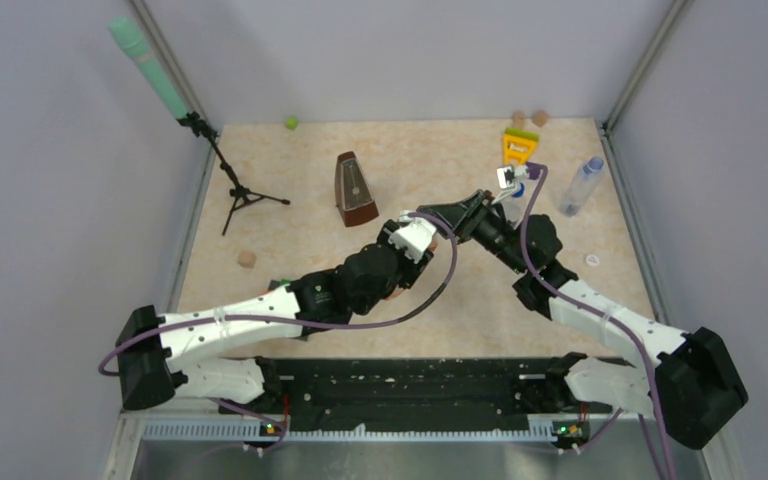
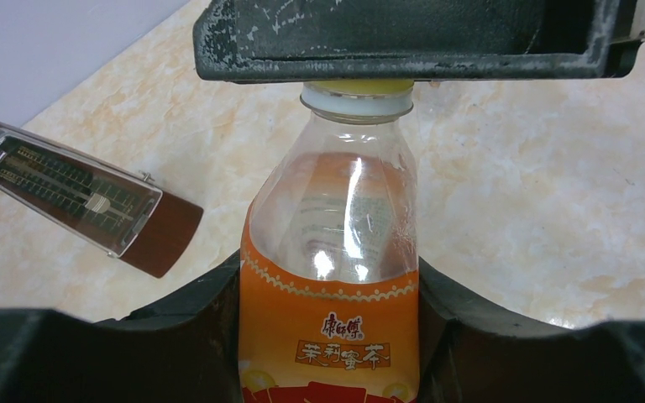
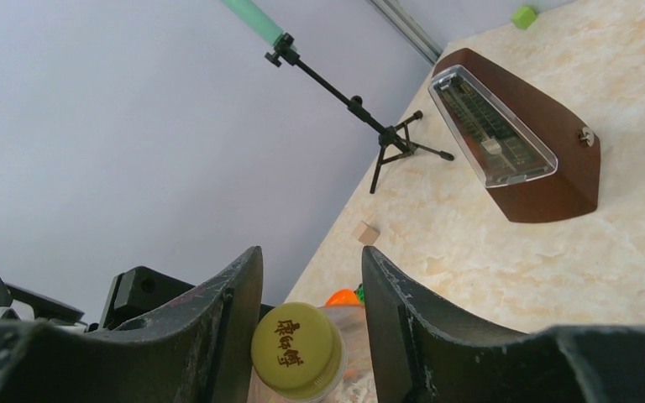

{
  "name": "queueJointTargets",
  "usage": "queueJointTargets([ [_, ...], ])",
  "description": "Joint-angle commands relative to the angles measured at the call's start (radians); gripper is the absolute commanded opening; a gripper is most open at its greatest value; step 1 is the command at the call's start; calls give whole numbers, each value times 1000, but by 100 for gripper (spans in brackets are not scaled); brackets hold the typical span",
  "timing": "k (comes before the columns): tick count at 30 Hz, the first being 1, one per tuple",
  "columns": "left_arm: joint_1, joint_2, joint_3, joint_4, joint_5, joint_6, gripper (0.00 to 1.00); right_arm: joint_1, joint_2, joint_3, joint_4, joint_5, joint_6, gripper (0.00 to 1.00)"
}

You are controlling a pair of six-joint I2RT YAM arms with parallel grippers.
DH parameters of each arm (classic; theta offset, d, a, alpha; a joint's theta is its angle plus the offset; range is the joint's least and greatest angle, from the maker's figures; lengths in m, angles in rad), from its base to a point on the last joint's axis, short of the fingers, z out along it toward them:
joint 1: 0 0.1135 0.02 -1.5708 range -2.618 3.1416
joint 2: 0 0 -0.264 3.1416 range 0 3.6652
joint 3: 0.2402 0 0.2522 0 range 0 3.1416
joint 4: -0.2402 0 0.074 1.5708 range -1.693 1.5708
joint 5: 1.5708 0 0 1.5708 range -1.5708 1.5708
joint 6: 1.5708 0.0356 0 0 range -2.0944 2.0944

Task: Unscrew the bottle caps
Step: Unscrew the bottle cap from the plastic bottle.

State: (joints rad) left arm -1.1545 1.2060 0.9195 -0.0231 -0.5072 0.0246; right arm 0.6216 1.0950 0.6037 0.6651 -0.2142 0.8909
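My left gripper [image 2: 329,336] is shut on the squat orange-labelled bottle [image 2: 329,277], its fingers [image 2: 176,336] pressed against both sides of the label. The bottle's yellow cap [image 3: 296,348] sits between the fingers of my right gripper [image 3: 312,269]. The cap touches the left finger [image 3: 235,311], and a gap shows to the other finger. In the left wrist view that gripper's black finger covers the top of the yellow cap [image 2: 358,85]. In the top view both grippers meet mid-table, left gripper [image 1: 415,235] and right gripper [image 1: 460,215]. A slim clear bottle [image 1: 582,185] lies at the right. A white cap [image 1: 592,260] lies loose near it.
A brown metronome [image 1: 356,188] stands behind the grippers. A microphone stand [image 1: 230,185] is at the left with a wooden block [image 1: 247,259] near it. A yellow object [image 1: 518,145] and tan discs [image 1: 528,118] lie at the back right. A green block [image 1: 290,123] lies at the back.
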Motion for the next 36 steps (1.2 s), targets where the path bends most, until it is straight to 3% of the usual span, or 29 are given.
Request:
queueJointTargets([
  [1,-2,-23,7,60,23,-16,0,9,-12,14,43,6,-13,43],
  [7,5,-28,4,69,40,-21,0,9,-27,15,10,14,-34,29],
  [10,13,-26,12,64,52,-48,0,9,-21,16,5,1,-36,43],
  [15,19,-24,12,65,70,-56,0,9,-22,13,8,-1,-32,46],
  [22,19,-20,12,62,73,-63,0,9,-36,12,2,11,-41,30],
  [28,31,-8,18,87,135,-87,0,9,-43,10,-7,-9,-53,2],
  [32,55,3,35,91,221,-138,0,9,-53,-7,7,-32,-74,0],
  [36,145,-37,-9,128,406,-222,0,9,-50,20,-28,-57,-99,0],
])
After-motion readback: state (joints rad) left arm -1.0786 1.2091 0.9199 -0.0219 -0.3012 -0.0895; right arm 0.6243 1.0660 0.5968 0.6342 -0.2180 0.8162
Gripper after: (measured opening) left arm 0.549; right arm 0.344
